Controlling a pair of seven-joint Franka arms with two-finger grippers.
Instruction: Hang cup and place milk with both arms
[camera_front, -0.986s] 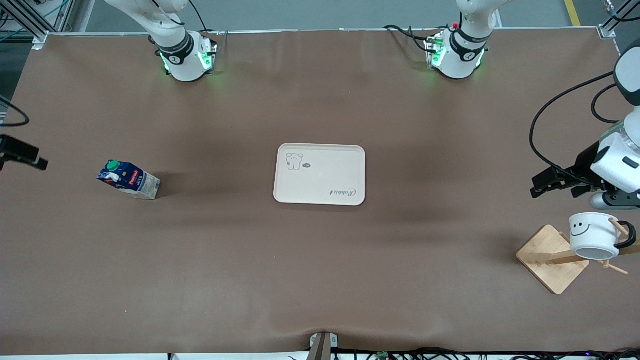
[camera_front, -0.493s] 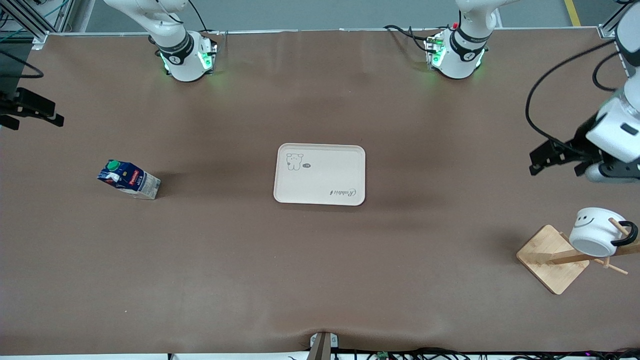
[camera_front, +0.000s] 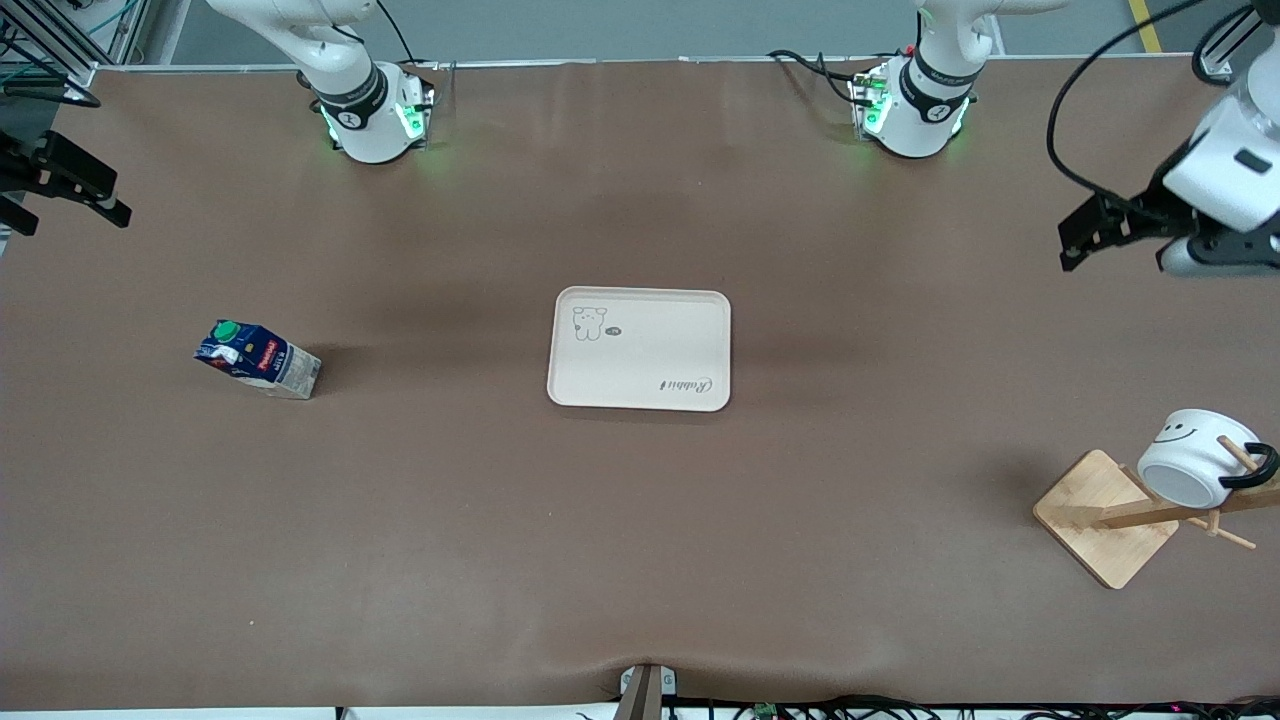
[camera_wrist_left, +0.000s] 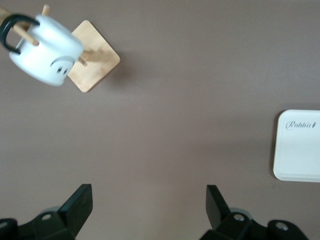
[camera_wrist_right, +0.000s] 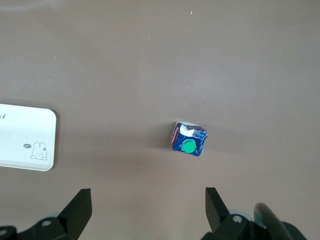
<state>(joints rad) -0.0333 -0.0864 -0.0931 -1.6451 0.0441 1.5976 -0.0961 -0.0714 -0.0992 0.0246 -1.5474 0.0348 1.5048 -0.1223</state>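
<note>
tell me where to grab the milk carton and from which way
Grip the milk carton across its flat side walls, below the green cap, coming straight down from above. It stands upright and alone on the table toward the right arm's end, so opposite flat faces are free. The right gripper is open above it.

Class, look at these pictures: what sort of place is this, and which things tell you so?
Probably a robotics lab test bench: two arms bolted to a brown-covered table, cables along its edge, and staged props, namely a tray, milk and a cup on a wooden rack.
</note>
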